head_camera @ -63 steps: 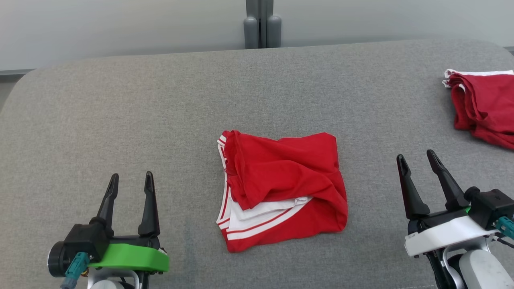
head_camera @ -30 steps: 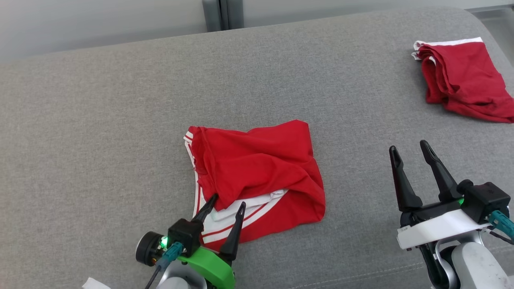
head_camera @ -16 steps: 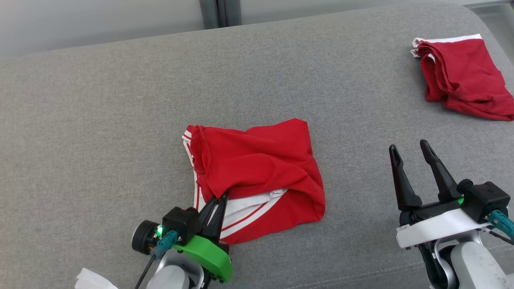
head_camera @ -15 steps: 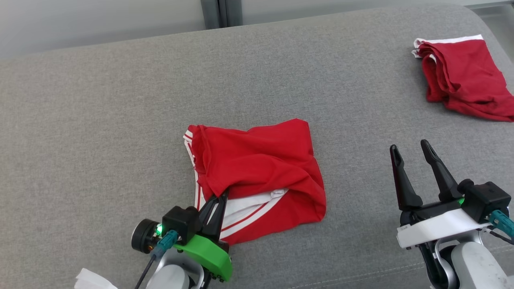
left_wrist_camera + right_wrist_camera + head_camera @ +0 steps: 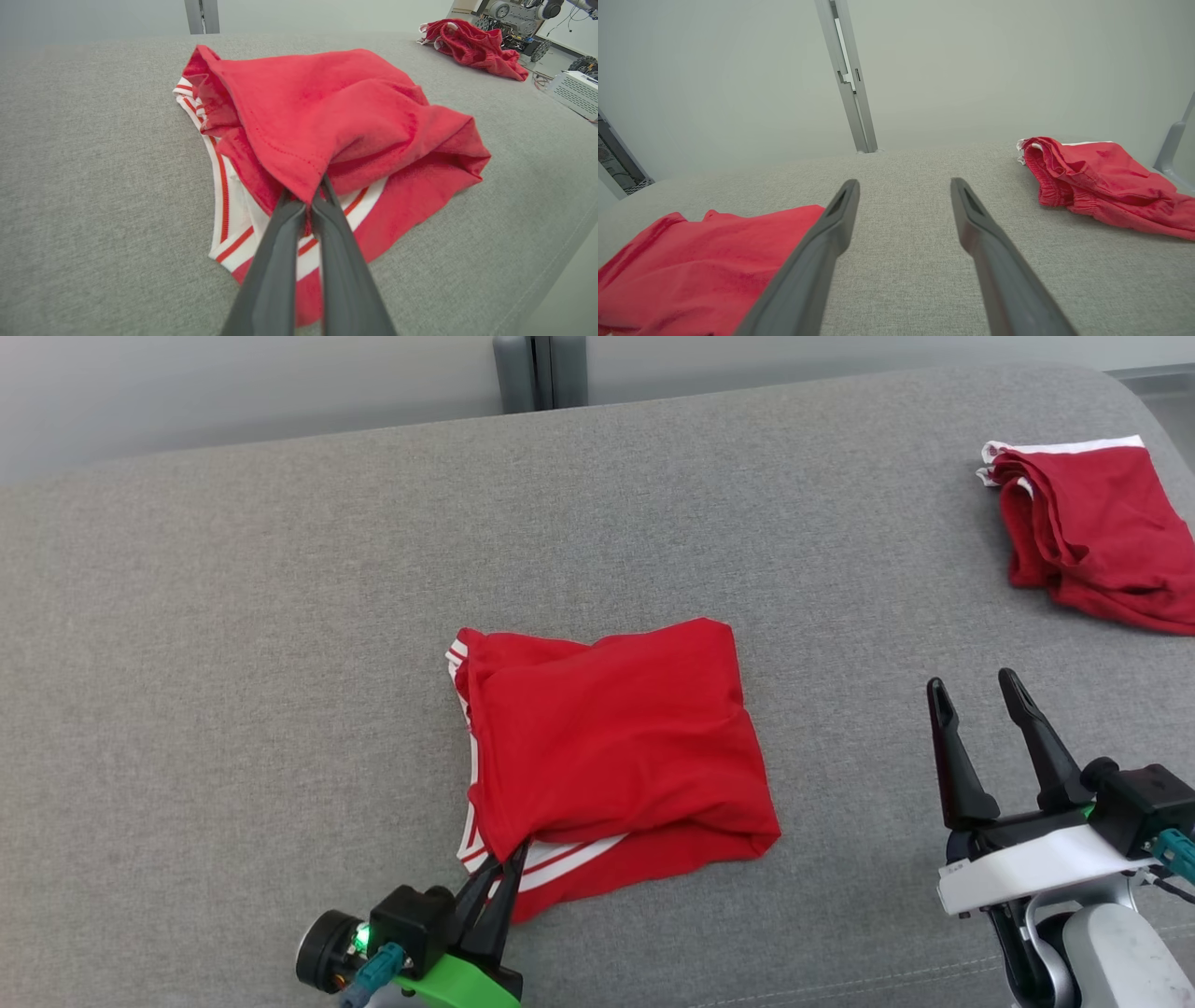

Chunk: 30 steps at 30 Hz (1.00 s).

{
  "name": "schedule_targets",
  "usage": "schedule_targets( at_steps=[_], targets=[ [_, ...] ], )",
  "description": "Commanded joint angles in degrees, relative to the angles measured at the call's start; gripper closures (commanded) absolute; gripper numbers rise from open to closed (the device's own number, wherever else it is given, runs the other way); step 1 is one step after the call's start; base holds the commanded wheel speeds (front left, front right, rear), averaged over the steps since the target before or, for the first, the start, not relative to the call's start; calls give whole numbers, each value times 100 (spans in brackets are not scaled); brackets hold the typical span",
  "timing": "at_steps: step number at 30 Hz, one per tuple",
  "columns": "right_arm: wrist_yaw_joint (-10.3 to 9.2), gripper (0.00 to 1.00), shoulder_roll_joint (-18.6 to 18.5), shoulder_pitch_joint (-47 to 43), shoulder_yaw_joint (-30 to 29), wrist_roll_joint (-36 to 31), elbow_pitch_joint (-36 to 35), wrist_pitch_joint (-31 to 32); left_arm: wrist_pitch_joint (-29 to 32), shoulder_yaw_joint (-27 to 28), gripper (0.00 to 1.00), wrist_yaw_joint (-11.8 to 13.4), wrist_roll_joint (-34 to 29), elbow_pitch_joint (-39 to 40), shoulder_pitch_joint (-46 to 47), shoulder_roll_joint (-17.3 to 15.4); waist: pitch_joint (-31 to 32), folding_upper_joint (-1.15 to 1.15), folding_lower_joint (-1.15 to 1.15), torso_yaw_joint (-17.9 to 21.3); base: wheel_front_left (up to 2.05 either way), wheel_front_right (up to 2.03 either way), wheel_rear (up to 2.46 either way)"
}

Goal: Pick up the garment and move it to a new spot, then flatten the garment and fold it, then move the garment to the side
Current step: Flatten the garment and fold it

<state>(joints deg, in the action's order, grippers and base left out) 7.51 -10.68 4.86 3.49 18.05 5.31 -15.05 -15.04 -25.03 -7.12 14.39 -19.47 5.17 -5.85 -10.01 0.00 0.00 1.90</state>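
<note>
A red garment (image 5: 611, 747) with white and red striped trim lies bunched in the middle of the grey padded table (image 5: 233, 616). My left gripper (image 5: 509, 859) is shut on the near left corner of its top red layer, which is pulled taut toward me. In the left wrist view that pinched corner of the garment (image 5: 327, 116) rises off the striped layer at my left gripper (image 5: 308, 198). Off to the right, my right gripper (image 5: 976, 695) stands open above bare table, with nothing between its fingers. The right wrist view has the garment (image 5: 691, 266) at lower left of my right gripper (image 5: 903, 186).
A second red garment (image 5: 1088, 527) with a white band lies crumpled at the table's far right corner, also in the right wrist view (image 5: 1101, 182). A grey post (image 5: 540, 371) stands behind the table's far edge. Machines and cables (image 5: 523, 23) sit beyond the table.
My left gripper moved in to the garment's near left corner, shut on the top red layer and drew it toward me, covering most of the white striped part. The head camera shifted slightly.
</note>
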Motion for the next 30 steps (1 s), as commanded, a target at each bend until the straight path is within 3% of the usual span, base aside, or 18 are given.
schedule_targets(
  at_steps=[1,7,8,10,11,13,14,21,30],
  targets=[
    [-6,0,-1,-62,-19,27,29,-15,-14,32,100,-12,73,-31,-70,-17,3,0,0,2,0,0,0],
    [-6,0,7,-91,-26,6,71,-15,-14,148,100,56,146,-178,-86,19,58,0,0,9,0,0,0],
    [-6,0,5,-95,-31,0,85,-15,-14,139,91,51,164,-227,-86,32,74,0,0,4,0,0,0],
    [-6,0,-1,-89,-22,-8,106,-15,-14,182,99,44,186,-252,-66,45,105,0,0,1,0,0,0],
    [-6,0,-3,-86,-19,-10,113,-15,-14,203,96,44,167,-276,-63,38,121,0,0,-1,0,0,0],
    [-6,0,-8,-101,-32,-10,128,-15,-14,269,54,60,154,-277,-72,42,160,0,0,-17,0,0,0],
    [-6,0,-12,-112,-37,-10,131,-15,-14,282,0,52,136,-264,-91,51,176,0,0,-24,0,0,0],
    [-6,0,-24,-139,-97,-15,136,-15,-14,591,0,101,86,107,-192,91,330,0,0,-88,0,0,0],
    [-6,0,23,-227,-107,-101,82,-15,-14,1455,0,260,33,913,-280,115,605,0,0,-146,0,0,0]
  ],
)
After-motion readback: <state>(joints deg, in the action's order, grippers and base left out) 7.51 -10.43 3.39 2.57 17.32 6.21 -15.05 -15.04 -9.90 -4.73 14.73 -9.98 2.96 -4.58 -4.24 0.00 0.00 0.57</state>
